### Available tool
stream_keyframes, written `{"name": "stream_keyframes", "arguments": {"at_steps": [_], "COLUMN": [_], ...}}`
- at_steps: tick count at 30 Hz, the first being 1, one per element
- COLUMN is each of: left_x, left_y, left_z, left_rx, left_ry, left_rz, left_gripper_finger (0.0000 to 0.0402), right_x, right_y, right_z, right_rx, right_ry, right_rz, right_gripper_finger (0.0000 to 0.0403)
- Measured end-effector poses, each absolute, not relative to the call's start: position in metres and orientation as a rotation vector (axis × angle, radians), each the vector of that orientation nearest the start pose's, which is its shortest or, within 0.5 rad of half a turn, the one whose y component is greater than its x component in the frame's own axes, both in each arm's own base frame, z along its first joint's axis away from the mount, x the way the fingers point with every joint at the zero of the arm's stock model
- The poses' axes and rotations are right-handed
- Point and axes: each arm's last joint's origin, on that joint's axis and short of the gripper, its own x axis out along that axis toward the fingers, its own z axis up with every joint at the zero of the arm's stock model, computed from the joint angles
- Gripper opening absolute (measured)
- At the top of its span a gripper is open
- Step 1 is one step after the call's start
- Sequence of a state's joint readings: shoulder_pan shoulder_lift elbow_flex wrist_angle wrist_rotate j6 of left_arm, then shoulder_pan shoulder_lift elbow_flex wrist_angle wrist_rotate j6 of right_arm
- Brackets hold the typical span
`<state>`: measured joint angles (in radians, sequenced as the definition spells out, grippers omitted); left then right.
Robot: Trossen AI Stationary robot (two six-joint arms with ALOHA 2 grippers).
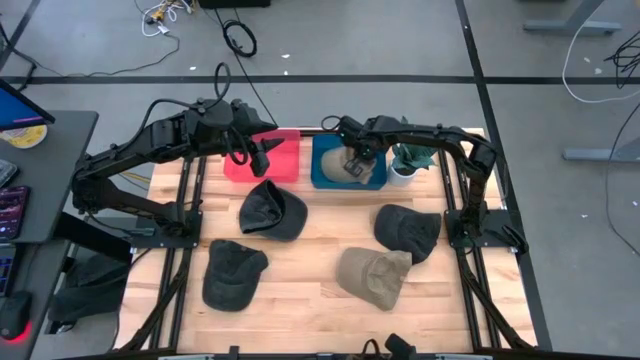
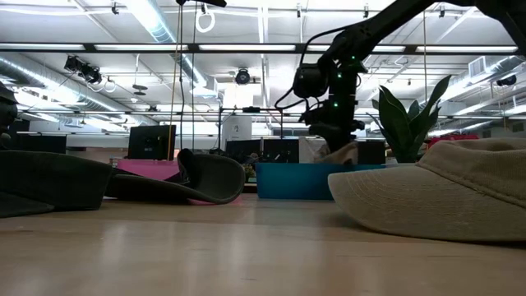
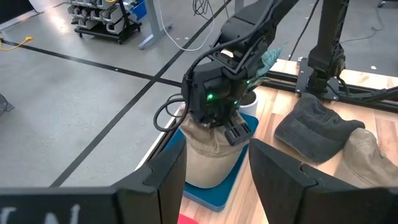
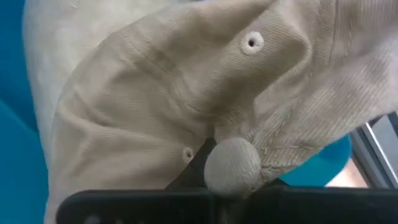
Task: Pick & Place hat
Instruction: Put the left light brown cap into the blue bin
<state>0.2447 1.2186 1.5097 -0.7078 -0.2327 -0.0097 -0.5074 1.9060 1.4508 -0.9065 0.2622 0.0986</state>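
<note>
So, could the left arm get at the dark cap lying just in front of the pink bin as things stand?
Probably yes. The left gripper hovers open over the pink bin, holding nothing, and the dark cap lies uncovered right beside that bin. The right gripper is busy with the tan cap over the blue bin.

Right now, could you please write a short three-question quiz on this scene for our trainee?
1. True or false: the right gripper is over the blue bin.
2. How many hats lie loose on the table, outside the bins?
3. The tan hat at the right gripper is: A) in the pink bin; B) in the blue bin; C) on the floor.

Key:
1. True.
2. Four: three dark, one tan.
3. B. The left gripper hangs over the pink bin.
</note>
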Motion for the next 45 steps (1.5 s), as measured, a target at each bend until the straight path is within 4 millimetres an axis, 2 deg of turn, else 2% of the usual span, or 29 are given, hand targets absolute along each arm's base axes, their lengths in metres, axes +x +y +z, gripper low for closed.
{"name": "stream_keyframes", "arguments": {"at_steps": [5, 11, 18, 21, 27, 34, 40, 45], "left_x": [0.225, 0.225, 0.225, 0.225, 0.225, 0.225, 0.225, 0.225], "left_y": [0.063, 0.063, 0.063, 0.063, 0.063, 0.063, 0.063, 0.063], "left_z": [0.440, 0.440, 0.440, 0.440, 0.440, 0.440, 0.441, 0.441], "left_rx": [-0.009, -0.009, -0.009, -0.010, -0.010, -0.012, -0.011, -0.014], "left_ry": [0.418, 0.418, 0.418, 0.418, 0.418, 0.417, 0.417, 0.416], "left_rz": [0.472, 0.472, 0.472, 0.472, 0.472, 0.473, 0.472, 0.473], "left_gripper_finger": [0.0179, 0.0179, 0.0179, 0.0179, 0.0179, 0.0179, 0.0179, 0.0179], "right_x": [0.324, 0.322, 0.314, 0.310, 0.308, 0.307, 0.300, 0.295], "right_y": [-0.188, -0.188, -0.194, -0.196, -0.195, -0.191, -0.187, -0.183], "right_z": [0.206, 0.205, 0.204, 0.204, 0.204, 0.211, 0.240, 0.277], "right_rx": [0.247, 0.331, 0.398, 0.426, 0.425, 0.478, 0.443, 0.438], "right_ry": [1.338, 1.329, 1.350, 1.363, 1.389, 1.379, 1.330, 1.199], "right_rz": [-0.712, -0.728, -0.765, -0.787, -0.782, -0.725, -0.678, -0.658], "right_gripper_finger": [0.0000, 0.0000, 0.0000, 0.0013, 0.0089, 0.0226, 0.0331, 0.0362]}}
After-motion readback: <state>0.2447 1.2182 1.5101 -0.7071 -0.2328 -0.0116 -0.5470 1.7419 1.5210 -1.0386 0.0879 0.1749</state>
